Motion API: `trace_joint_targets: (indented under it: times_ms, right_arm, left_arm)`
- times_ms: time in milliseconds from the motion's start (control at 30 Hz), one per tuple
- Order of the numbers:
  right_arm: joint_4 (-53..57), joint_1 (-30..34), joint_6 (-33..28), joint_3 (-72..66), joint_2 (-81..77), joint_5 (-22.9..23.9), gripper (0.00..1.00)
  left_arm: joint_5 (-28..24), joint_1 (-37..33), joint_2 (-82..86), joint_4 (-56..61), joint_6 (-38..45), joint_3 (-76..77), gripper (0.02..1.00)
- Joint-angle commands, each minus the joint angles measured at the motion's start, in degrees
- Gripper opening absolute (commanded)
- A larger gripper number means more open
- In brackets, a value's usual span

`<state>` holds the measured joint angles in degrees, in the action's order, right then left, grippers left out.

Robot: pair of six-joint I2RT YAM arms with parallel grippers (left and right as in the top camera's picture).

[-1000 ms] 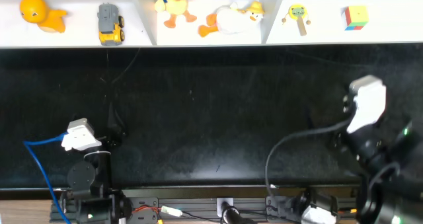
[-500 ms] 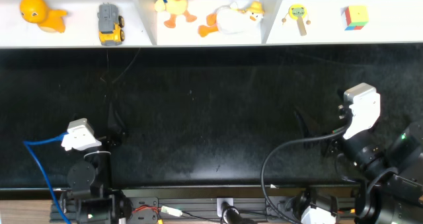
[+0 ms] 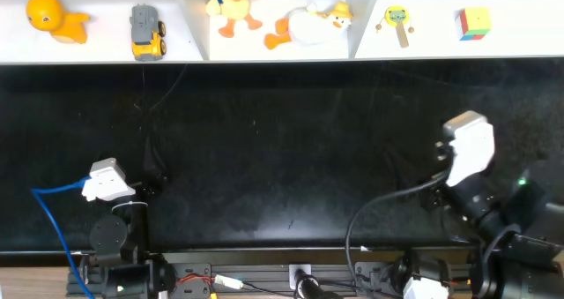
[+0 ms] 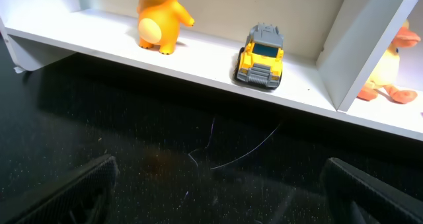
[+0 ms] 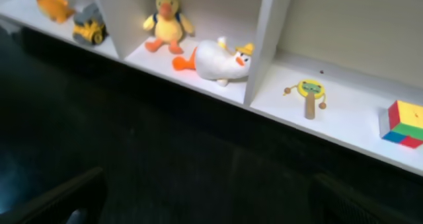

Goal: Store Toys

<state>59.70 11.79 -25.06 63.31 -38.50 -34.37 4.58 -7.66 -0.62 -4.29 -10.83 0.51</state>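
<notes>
The toys stand in a white shelf [image 3: 264, 52] along the table's far edge: an orange dinosaur [image 3: 53, 17], a grey and yellow truck [image 3: 146, 31], a yellow duck plush [image 3: 232, 3], a white duck plush [image 3: 308, 26], a wooden rattle [image 3: 397, 21] and a coloured cube [image 3: 473, 22]. My left gripper [image 4: 218, 204] is open and holds nothing, low over the black mat, facing the orange dinosaur [image 4: 158, 16] and the truck [image 4: 261, 55]. My right gripper [image 5: 211, 207] is also open with nothing in it, facing the white duck plush [image 5: 215, 59], the rattle [image 5: 307, 95] and the cube [image 5: 402, 123].
White dividers [image 3: 198, 21] split the shelf into three compartments. The black mat [image 3: 282, 149] covers the table between the arms and the shelf. The left arm [image 3: 110, 180] sits near the front left with a blue cable [image 3: 53, 220]. The right arm [image 3: 467, 149] stands at the right.
The right arm has drawn back from the shelf side, shifting left and toward the front of the table. The left arm has not moved.
</notes>
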Motion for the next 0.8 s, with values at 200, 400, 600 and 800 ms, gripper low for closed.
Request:
trace_joint_targets:
  times_ms: [200, 400, 600, 800]
  right_arm:
    - [-17.94, -17.94, 17.35, -16.63, 11.54, 24.85, 0.996]
    - [-33.35, -19.85, 26.91, -34.88, 23.30, 28.17, 0.996]
    - [-42.32, -20.02, 29.46, -48.85, 34.12, 28.00, 0.996]
    - [-50.01, -19.98, 33.48, -59.74, 38.36, 28.00, 0.996]
  left_arm:
    - [0.48, -0.48, 0.50, -0.11, -1.05, -0.07, 0.998]
    - [0.50, -0.48, 0.50, -0.11, -1.05, -0.07, 0.996]
    - [0.48, -0.48, 0.50, -0.11, -1.05, -0.07, 0.998]
    - [0.50, -0.48, 0.50, -0.11, -1.03, -0.07, 0.998]
